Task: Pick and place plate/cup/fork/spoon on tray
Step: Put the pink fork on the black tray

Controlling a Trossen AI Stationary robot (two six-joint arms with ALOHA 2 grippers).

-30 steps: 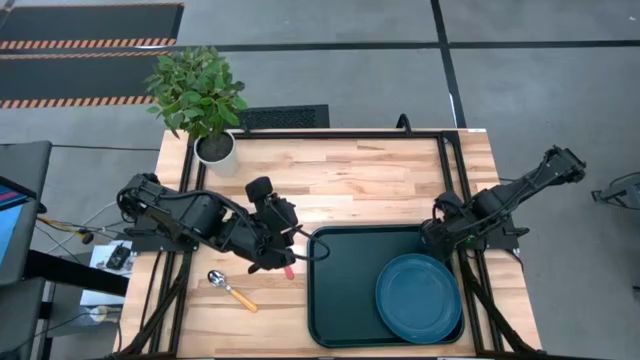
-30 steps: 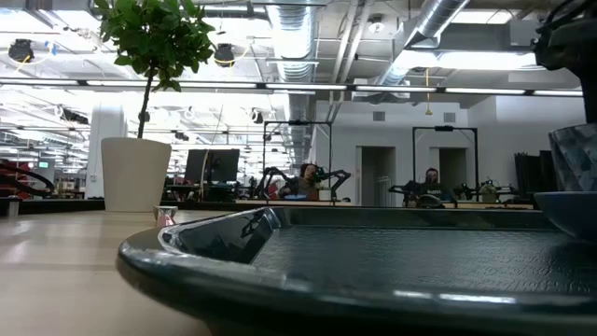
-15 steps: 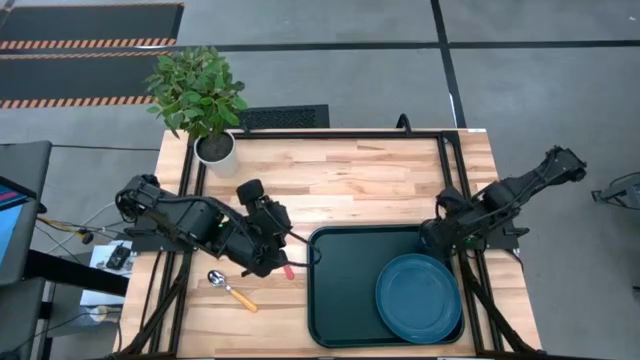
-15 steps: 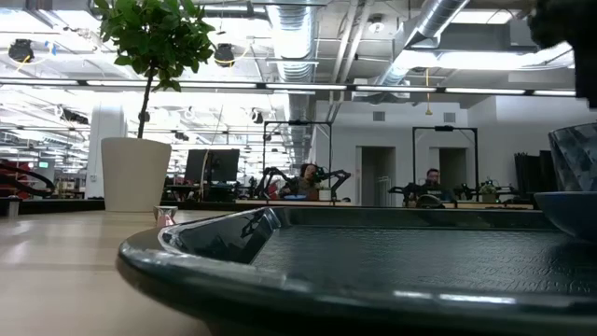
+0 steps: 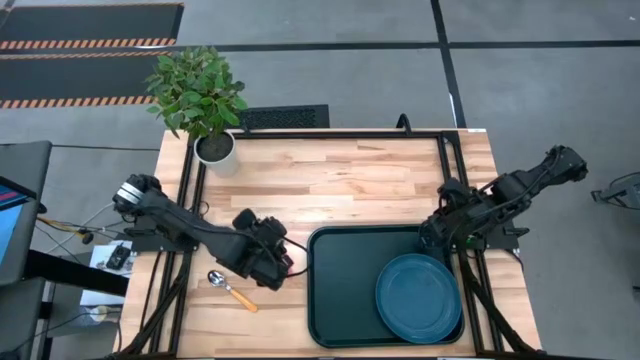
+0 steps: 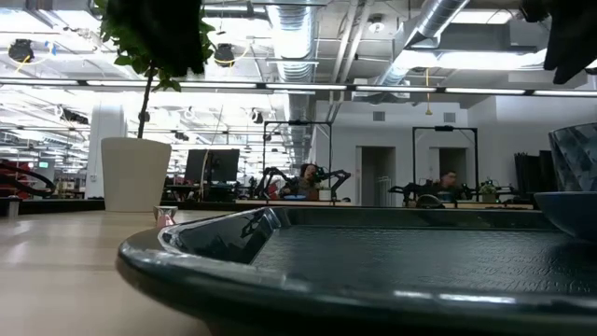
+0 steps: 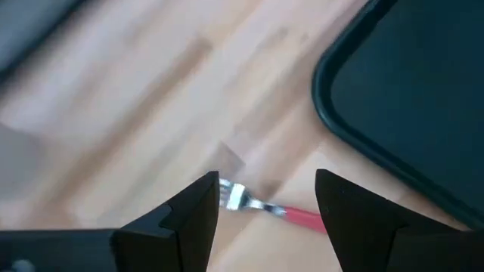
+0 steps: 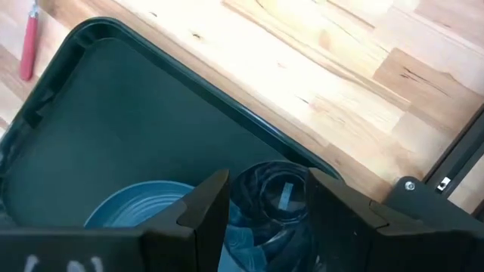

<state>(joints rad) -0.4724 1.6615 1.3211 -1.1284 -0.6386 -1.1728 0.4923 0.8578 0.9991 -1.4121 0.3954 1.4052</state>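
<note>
From above, my left gripper (image 5: 268, 262) hangs low over the pale wooden table (image 5: 350, 180), just off the 9 o'clock edge of the large dark green rectangular plastic tray (image 5: 340, 290). The round dark teal-blue plate (image 5: 418, 297) already lies in the tray's 4 o'clock corner. The small spoon with its orange-yellow plastic handle (image 5: 232, 290) lies on the wood at about 7 o'clock of my left gripper. My right gripper (image 5: 440, 232) sits at the tray's 2 o'clock corner.

At table height I see the tray's rim (image 6: 196, 257) and the white plant pot (image 6: 135, 175).

My left wrist shows my jaws wide apart, holding nothing, with the small fork, silver tines and red plastic handle (image 7: 268, 208), lying flat between the fingers (image 7: 193, 219). I judge I should come straight down, centre on the neck where metal meets red, and close gently so it does not skid.

My right wrist shows the small smoky dark grey tumbler (image 8: 271, 198) between my spread fingers (image 8: 208, 208), standing on the tray beside the plate; whether they touch it, I cannot tell.
</note>
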